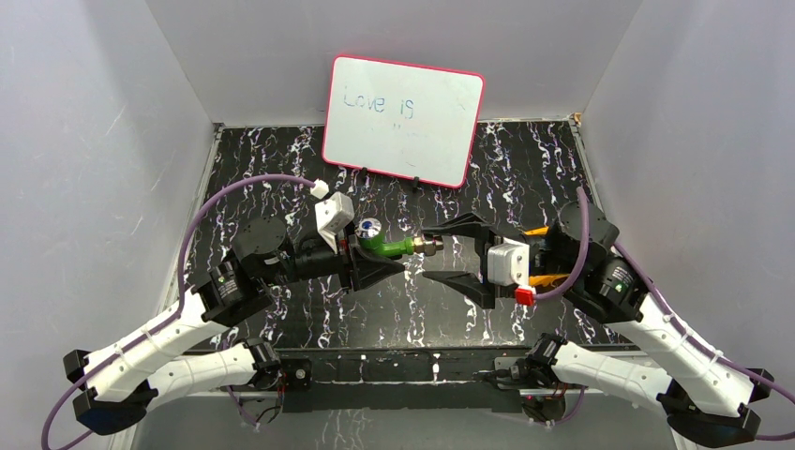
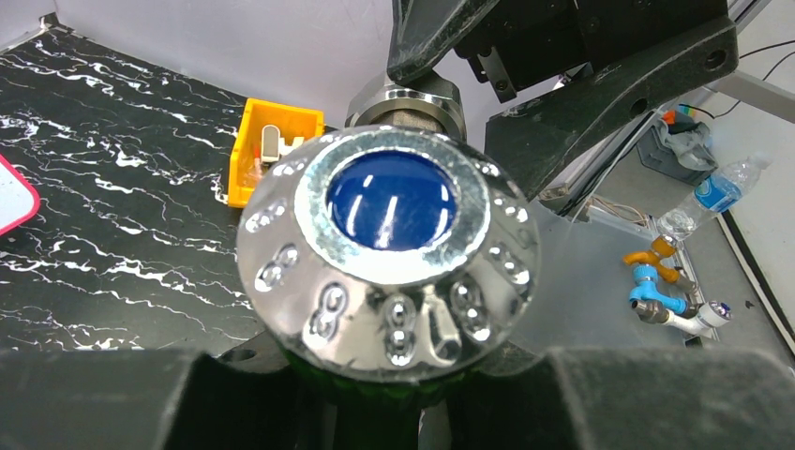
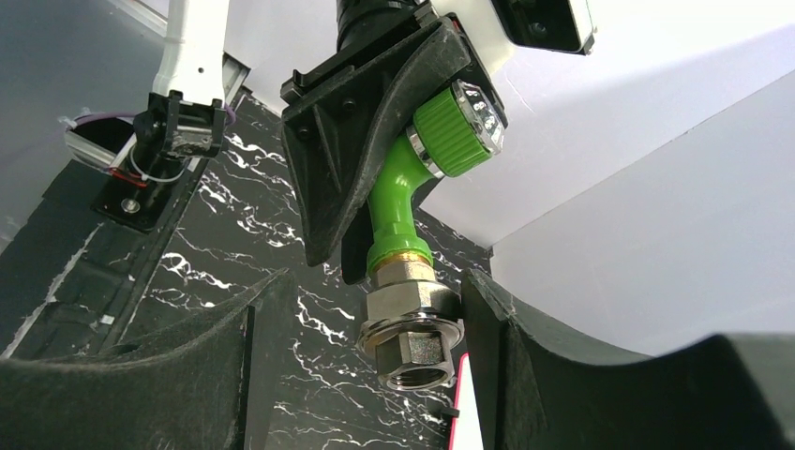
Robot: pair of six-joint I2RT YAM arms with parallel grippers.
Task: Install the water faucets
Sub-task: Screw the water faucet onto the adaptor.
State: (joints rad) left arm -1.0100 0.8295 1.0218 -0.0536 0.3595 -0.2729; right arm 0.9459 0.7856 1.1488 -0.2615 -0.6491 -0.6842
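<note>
Left gripper (image 1: 380,255) clamped on the tap (image 1: 389,246)'s green body, up off the table (image 1: 281,169), mid-workspace. Right gripper (image 1: 441,253) spread around the metal end fitting (image 3: 411,328), apparently not touching. Plastic looks light, stiff and slick, so I'd grip the fitting's hex flats.

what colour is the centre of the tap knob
Deep blue, ringed in shiny silver. The knob shows best in the left wrist view.

From high behind the near edge we look down over the table (image 1: 281,187); our left wrist view sits close upon the knob (image 2: 389,202) of the green tap (image 1: 392,247), facing the right gripper (image 2: 445,103); our right wrist view looks back toward the left gripper (image 1: 375,255); all three share the tap.
</note>
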